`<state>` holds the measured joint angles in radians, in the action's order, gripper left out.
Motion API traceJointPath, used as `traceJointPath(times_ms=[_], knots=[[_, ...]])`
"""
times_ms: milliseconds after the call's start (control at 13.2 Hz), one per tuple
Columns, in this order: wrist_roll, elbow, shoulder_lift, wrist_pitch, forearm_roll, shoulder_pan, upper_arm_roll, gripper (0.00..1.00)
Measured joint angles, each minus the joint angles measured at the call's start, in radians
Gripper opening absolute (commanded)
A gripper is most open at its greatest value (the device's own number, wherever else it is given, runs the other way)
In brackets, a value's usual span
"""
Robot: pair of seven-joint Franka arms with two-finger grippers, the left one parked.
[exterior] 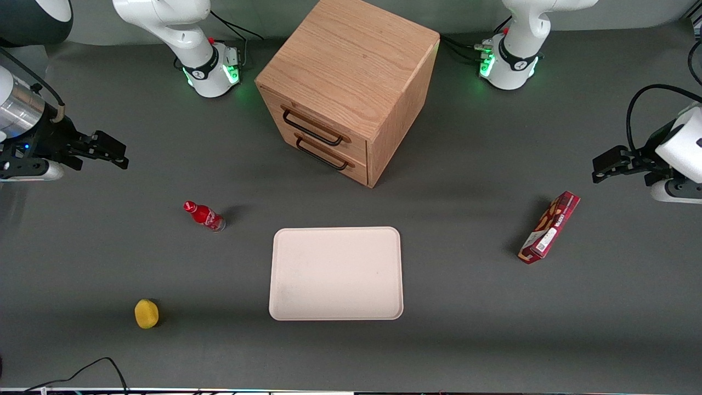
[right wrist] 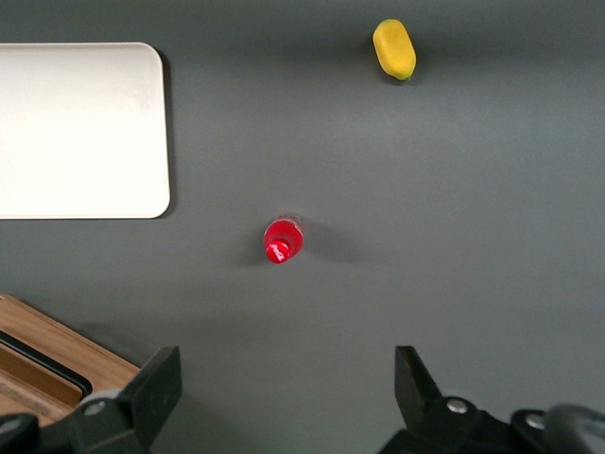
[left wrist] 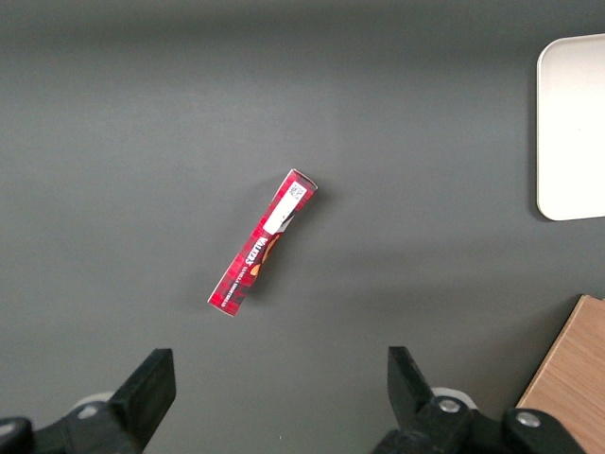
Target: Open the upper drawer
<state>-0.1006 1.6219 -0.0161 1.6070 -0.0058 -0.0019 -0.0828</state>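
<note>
The wooden cabinet (exterior: pixel 351 82) stands at the middle of the table, far from the front camera. Its upper drawer (exterior: pixel 321 122) is shut flush, with a black wire bar handle (exterior: pixel 311 128); the lower drawer (exterior: pixel 329 153) sits just below with the same handle. My right gripper (exterior: pixel 112 153) hangs open and empty above the table at the working arm's end, well apart from the cabinet. In the right wrist view the gripper (right wrist: pixel 284 378) has its fingers wide apart over bare mat, and a corner of the cabinet (right wrist: pixel 47 364) shows beside it.
A red bottle (exterior: pixel 204 215) stands upright on the mat, nearer the front camera than my gripper. A yellow lemon-like object (exterior: pixel 146 314) lies nearer still. A white tray (exterior: pixel 335 273) lies in front of the cabinet. A red snack box (exterior: pixel 549 227) lies toward the parked arm's end.
</note>
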Motion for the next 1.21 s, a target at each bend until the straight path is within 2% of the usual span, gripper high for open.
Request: traceJointPath(times_ms=[303, 756, 983, 1210], knots=[[0.000, -0.002, 0.000, 0.000, 0.003, -0.001, 0.003, 1.00], [0.001, -0.018, -0.001, -0.026, 0.043, 0.005, 0.002, 1.00], [-0.002, -0.034, -0.001, -0.039, 0.101, 0.013, -0.093, 1.00], [0.000, -0.044, 0.009, -0.037, 0.113, 0.019, -0.232, 1.00]])
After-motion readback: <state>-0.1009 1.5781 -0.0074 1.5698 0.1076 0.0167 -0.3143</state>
